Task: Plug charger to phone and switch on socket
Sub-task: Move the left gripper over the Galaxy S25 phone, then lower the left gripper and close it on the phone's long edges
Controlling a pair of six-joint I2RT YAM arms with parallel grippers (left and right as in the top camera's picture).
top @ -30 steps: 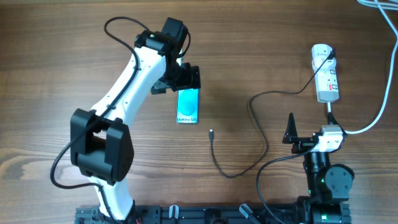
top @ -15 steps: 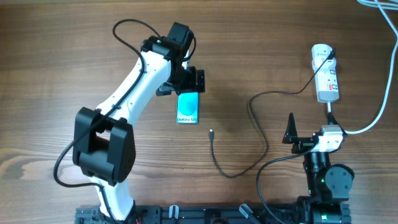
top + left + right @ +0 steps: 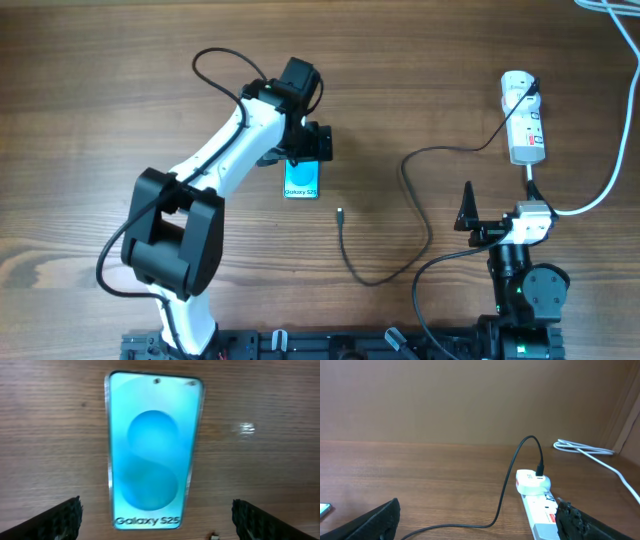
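Left gripper (image 3: 307, 146) hangs over the phone (image 3: 301, 181), jaws spread wide either side of it, gripping nothing. The phone lies flat on the surface (image 3: 100, 100). The charger (image 3: 340, 214) tip lies loose just right of the phone's text end. The socket (image 3: 523, 120) is way off right. Right gripper (image 3: 480, 522) is far right too, jaws wide apart, empty.

The one readable text is "Galaxy S25", in dark letters along the bottom of the cyan screen of the phone (image 3: 152, 450), which lies flat near the middle of the surface (image 3: 260, 475). In the overhead view the same line shows only as tiny print at the phone's near end. The socket (image 3: 523, 120), by the far right corner, carries a small red mark and faint print, both too small to read.
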